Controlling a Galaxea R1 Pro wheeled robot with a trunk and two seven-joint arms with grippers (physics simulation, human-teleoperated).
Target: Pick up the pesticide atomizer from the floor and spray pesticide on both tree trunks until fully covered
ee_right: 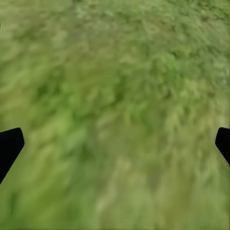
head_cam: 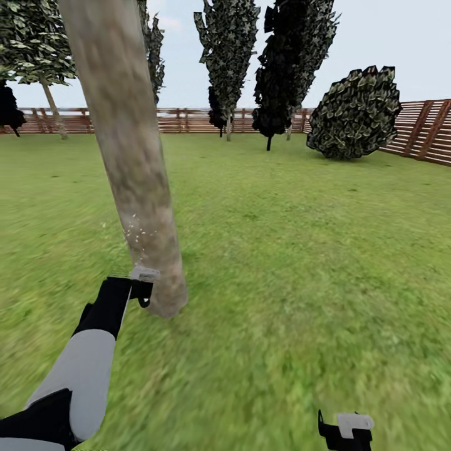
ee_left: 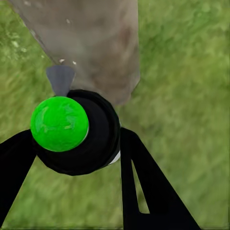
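Observation:
The near tree trunk (head_cam: pixel 128 150) is a thick, pale, mottled column leaning across the lawn, and its base shows close in the left wrist view (ee_left: pixel 96 43). My left gripper (head_cam: pixel 143 288) is shut on the pesticide atomizer (ee_left: pixel 91 139), right beside the trunk's base. The atomizer has a black body, a bright green round cap (ee_left: pixel 60 123) and a grey nozzle (ee_left: pixel 61 79) turned toward the bark. Whitish pesticide specks (head_cam: pixel 134 235) hang against the lower trunk. A second pale-trunked tree (head_cam: pixel 53 106) stands far back left. My right gripper (head_cam: pixel 346 432) is open over bare grass (ee_right: pixel 115 120).
A brown slat fence (head_cam: pixel 419 128) rings the lawn at the back and right. Dark cypress-like trees (head_cam: pixel 291 69) and a round bush (head_cam: pixel 354 113) stand far off. Open grass (head_cam: pixel 300 269) lies to the right of the near trunk.

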